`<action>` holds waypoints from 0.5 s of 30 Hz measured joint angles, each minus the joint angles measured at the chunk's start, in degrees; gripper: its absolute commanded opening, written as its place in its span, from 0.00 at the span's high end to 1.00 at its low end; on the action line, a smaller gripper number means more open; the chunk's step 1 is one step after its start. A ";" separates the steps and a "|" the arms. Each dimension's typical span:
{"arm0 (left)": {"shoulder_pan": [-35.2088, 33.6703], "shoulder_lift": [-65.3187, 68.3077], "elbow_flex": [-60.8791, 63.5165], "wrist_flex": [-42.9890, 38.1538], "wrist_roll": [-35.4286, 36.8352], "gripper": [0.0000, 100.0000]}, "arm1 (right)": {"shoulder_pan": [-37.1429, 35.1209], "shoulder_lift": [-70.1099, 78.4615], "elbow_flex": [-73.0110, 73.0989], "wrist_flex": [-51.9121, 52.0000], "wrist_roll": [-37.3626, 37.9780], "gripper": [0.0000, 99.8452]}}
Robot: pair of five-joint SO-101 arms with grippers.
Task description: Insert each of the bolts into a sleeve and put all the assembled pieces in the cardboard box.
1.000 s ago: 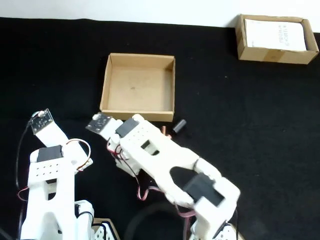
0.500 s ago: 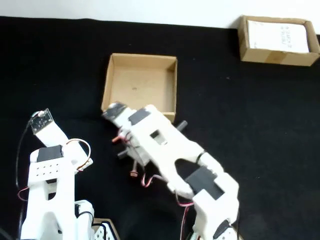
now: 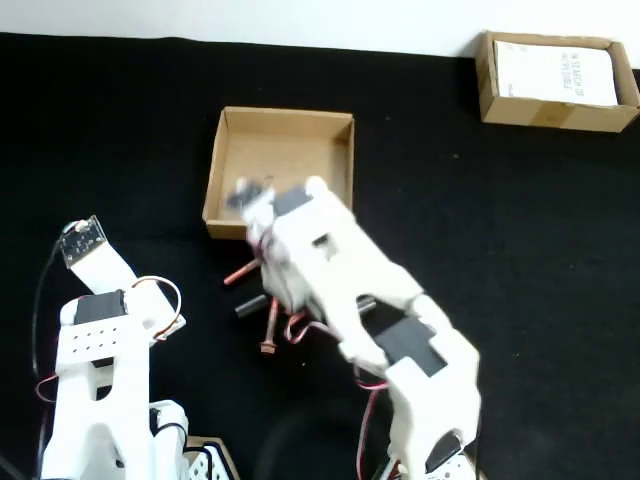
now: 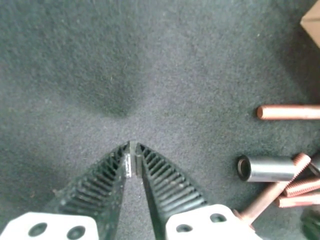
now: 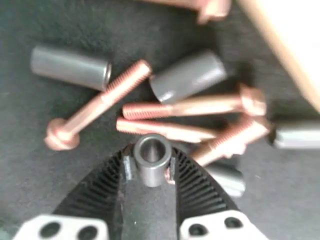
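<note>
My right gripper [image 5: 150,162] clamps sleeve [image 5: 150,175]; left gripper [image 4: 133,150] pinched together, empty. Bolts [image 5: 190,106] loose beside box [image 3: 290,155]; box looks bare, nothing assembled yet.

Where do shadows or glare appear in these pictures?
Left wrist view: a shadow darkens the cloth ahead of the left gripper. Right wrist view: light glints on the rim of the sleeve in the right gripper. High view: the cardboard box is evenly lit, without glare.
</note>
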 measured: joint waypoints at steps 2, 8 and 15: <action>0.00 0.00 0.00 0.00 0.00 0.99 | 1.05 -1.85 -4.66 3.60 0.00 0.99; 0.00 0.00 2.11 -2.99 0.00 0.99 | 5.98 -10.90 -13.71 12.31 -0.79 0.99; 0.00 0.00 7.91 -13.98 0.09 0.99 | 13.63 -29.54 -4.75 12.84 -2.37 0.99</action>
